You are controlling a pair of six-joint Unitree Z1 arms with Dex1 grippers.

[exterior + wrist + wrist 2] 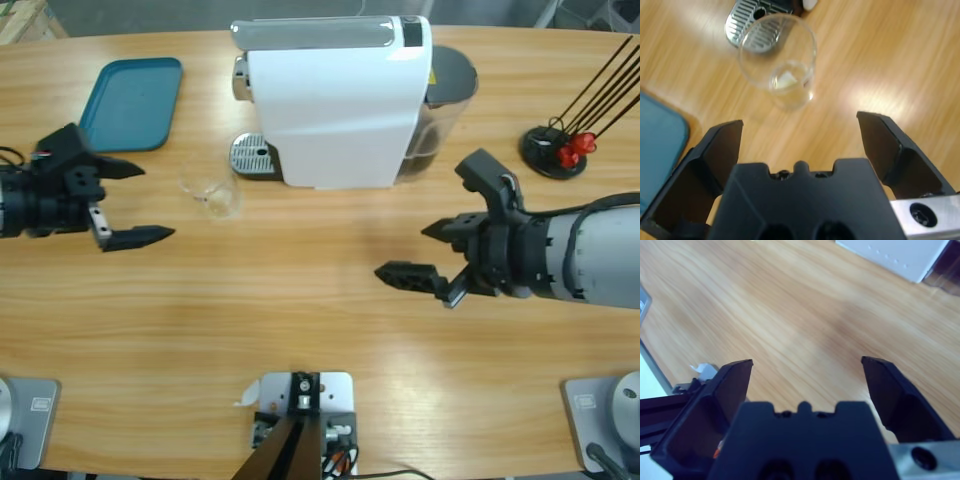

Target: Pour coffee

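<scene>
A small clear glass (215, 195) stands upright on the table in front of the white coffee machine (335, 100), near its metal drip tray (255, 155). In the left wrist view the glass (782, 65) looks empty; no coffee is in view. My left gripper (135, 203) is open, a short way left of the glass and pointing at it, and the left wrist view shows the same gripper (800, 130) with nothing between its jaws. My right gripper (420, 255) is open over bare table, right of the middle and below the machine. It (807, 370) holds nothing.
A teal tray (135, 100) lies at the back left, behind the left gripper. A black stand with thin dark sticks and red flower-like ornaments sits at the far right. The machine's dark water tank (450, 95) is on its right side.
</scene>
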